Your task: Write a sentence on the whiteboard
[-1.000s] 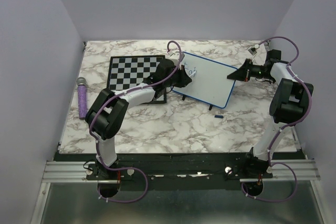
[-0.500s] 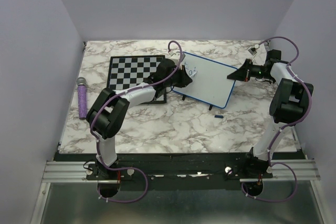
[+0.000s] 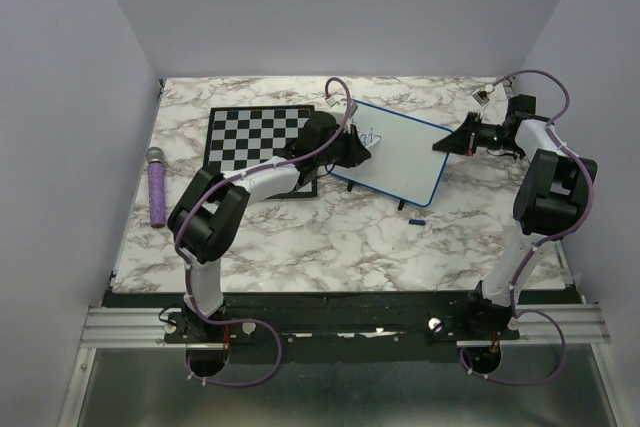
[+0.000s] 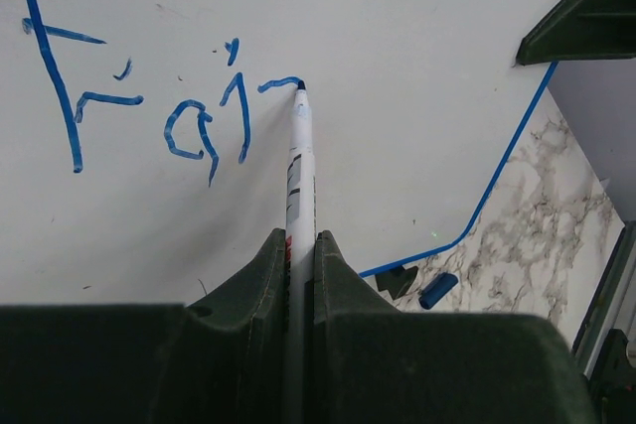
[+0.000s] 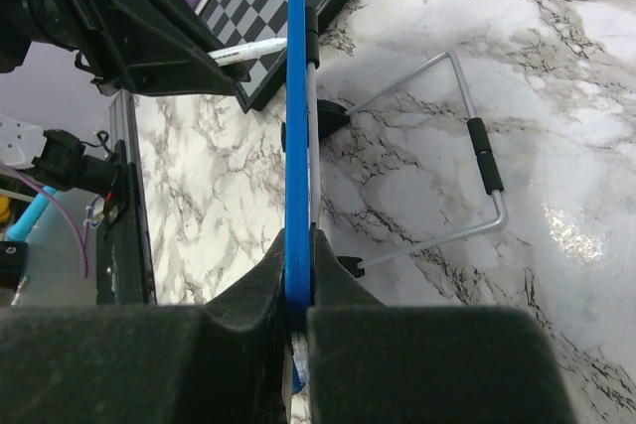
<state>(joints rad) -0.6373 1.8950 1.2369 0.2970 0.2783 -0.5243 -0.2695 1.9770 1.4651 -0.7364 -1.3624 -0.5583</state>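
Note:
The whiteboard (image 3: 405, 157), white with a blue frame, stands tilted at mid-table. My left gripper (image 3: 357, 150) is shut on a white marker (image 4: 300, 161), whose tip touches the board surface (image 4: 417, 57). Blue strokes of the sentence (image 4: 149, 106) read "Fai", with a short new stroke at the marker tip. In the top view the writing (image 3: 371, 135) is a small blue scribble at the board's upper left. My right gripper (image 3: 447, 143) is shut on the board's blue frame (image 5: 296, 96) at its right edge, seen edge-on between the fingers.
A black-and-white chessboard (image 3: 250, 135) lies left of the whiteboard, under my left arm. A purple toy microphone (image 3: 157, 187) lies near the left wall. A blue marker cap (image 3: 417, 219) rests on the marble just in front of the board. A wire stand (image 5: 477, 156) props the board from behind.
My left gripper has shifted a little along the board with the marker, and more blue writing shows beside it. The right arm and the board have not moved.

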